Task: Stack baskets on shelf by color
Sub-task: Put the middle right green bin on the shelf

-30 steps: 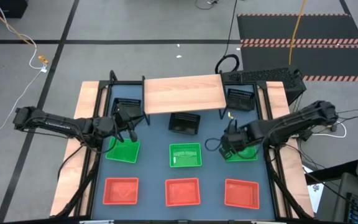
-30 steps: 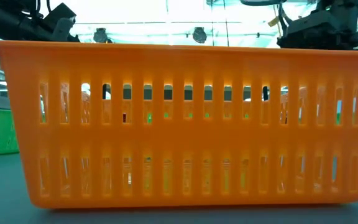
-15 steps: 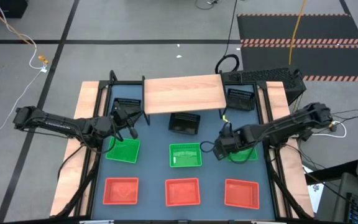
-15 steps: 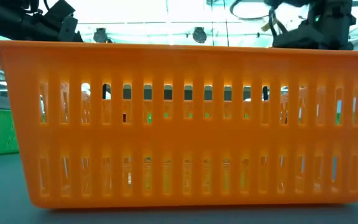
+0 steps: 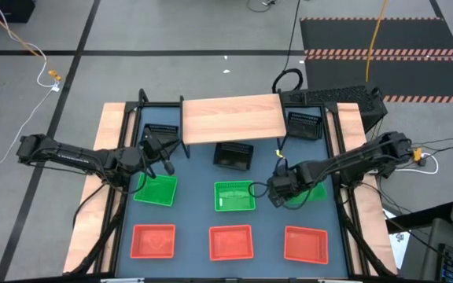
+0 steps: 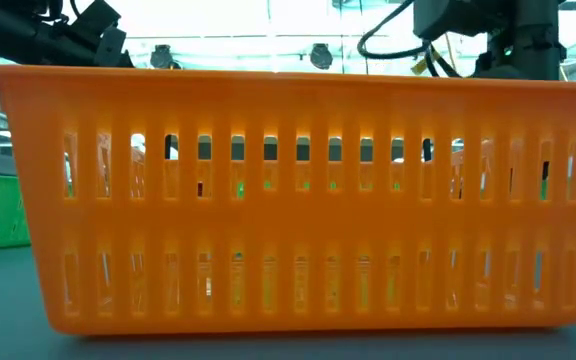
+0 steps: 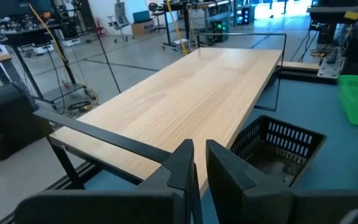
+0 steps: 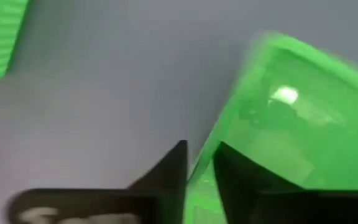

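Right wrist view: your right gripper (image 8: pixel 199 165) is pinched on the right green basket's (image 5: pixel 308 194) thin rim, mid-table. Light, stiff, slick plastic; grip the wall squarely. Left gripper (image 7: pixel 197 165) closed, empty.

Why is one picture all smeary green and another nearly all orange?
Right wrist view: the green basket pinched in the right tool looks smeared and soft, with a bright glare spot. Low view: a red basket sits close to the lens, fills the frame, and glows orange from light shining through its slats.
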